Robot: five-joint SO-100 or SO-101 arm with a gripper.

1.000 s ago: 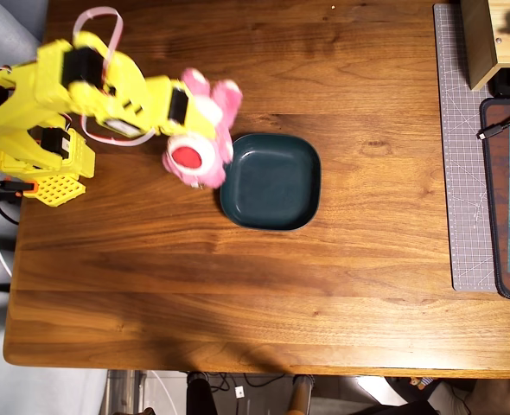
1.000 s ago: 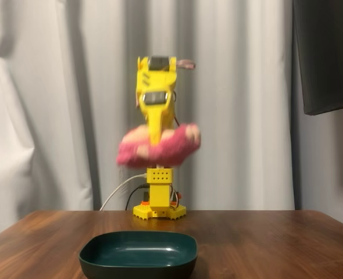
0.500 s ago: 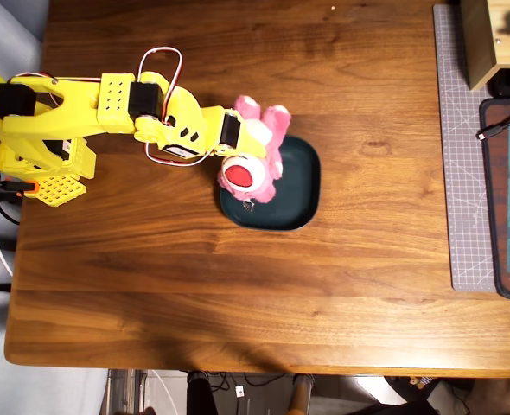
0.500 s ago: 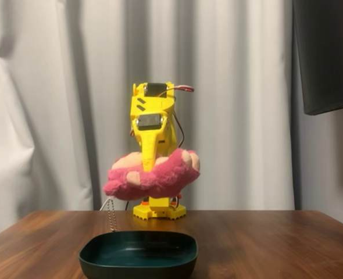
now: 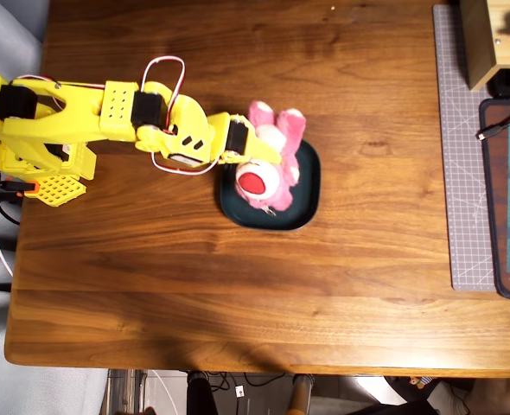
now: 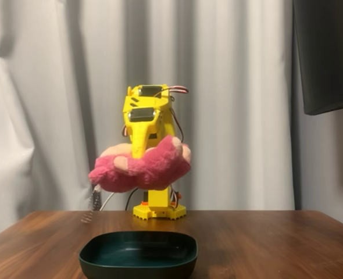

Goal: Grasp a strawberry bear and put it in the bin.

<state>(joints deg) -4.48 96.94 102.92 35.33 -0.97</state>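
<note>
The strawberry bear (image 5: pixel 272 160), a fluffy pink plush with a red and white muzzle, hangs in the air in my yellow gripper (image 5: pixel 268 156). In the fixed view the bear (image 6: pixel 142 168) is held well above the table, with the gripper (image 6: pixel 141 156) shut on its top. A small keychain (image 6: pixel 94 200) dangles from its left end. The bin (image 5: pixel 272 216), a shallow dark teal rounded-square dish, lies right below the bear. It stands in the foreground of the fixed view (image 6: pixel 138 261), empty.
The yellow arm base (image 5: pixel 39 151) sits at the table's left edge in the overhead view. A grey cutting mat (image 5: pixel 461 173), a dark tablet (image 5: pixel 507 199) and a wooden box (image 5: pixel 493 39) lie at the right. White curtains hang behind the arm.
</note>
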